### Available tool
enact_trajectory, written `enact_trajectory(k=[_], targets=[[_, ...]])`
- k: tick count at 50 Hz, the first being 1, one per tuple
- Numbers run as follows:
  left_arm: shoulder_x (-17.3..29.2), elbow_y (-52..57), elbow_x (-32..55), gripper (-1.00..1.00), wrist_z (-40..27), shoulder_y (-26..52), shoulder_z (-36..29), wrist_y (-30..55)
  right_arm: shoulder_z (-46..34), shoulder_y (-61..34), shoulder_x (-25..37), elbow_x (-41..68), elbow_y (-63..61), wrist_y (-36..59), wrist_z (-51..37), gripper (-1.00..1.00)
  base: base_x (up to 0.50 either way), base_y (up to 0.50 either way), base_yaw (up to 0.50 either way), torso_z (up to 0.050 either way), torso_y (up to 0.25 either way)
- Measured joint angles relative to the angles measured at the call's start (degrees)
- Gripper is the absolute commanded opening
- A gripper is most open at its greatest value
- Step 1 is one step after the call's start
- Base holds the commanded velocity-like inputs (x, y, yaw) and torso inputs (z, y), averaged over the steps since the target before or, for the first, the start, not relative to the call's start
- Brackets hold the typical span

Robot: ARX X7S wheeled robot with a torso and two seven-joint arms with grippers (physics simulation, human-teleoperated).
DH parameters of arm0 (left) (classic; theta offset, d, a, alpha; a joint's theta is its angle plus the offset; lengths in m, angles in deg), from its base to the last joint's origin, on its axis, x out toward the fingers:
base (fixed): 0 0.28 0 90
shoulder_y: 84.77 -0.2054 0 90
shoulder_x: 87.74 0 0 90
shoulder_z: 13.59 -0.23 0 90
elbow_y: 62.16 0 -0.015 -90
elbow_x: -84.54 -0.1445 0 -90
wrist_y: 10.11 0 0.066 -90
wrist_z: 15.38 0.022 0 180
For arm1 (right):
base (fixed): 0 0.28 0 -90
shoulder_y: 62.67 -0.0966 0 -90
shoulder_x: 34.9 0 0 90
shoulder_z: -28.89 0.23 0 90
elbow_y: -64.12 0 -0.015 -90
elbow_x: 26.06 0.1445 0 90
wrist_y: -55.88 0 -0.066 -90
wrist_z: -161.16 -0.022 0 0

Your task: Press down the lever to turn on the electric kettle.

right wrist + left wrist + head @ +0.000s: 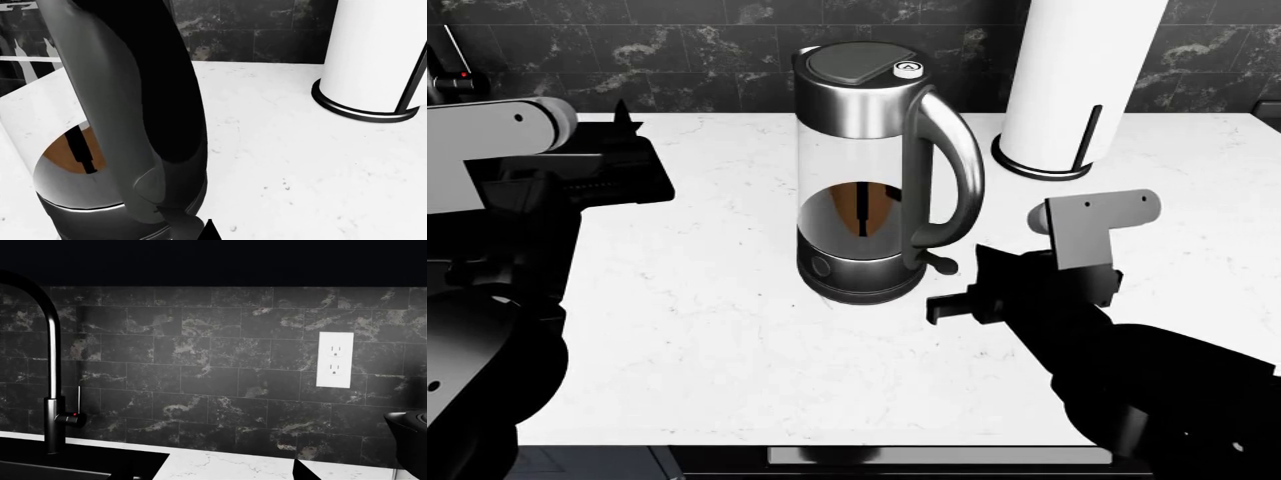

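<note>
Lever [941, 264] just left of right hand [950, 306]

Black arms, grey-white shells; right pincer [954, 305] black.

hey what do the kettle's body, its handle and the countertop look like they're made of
The electric kettle has a see-through body, probably clear glass: the inner parts show through it. Its handle and base look like brushed steel, grey with soft reflections. The countertop seems polished white marble or a stone imitation, judging by its faint grey veins. As a simulator's render, only the look can be judged.
</note>
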Motion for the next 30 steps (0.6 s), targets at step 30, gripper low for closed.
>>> enact_trajectory(k=[30], targets=[[0.4,0.2,0.6,1.00,-0.6,-0.3,0.2,-0.3,-3.3,-1.4,-0.7,-2.1,3.4,-2.1,2.9,-1.00,0.00,0.00,0.00,0.000,0.000]])
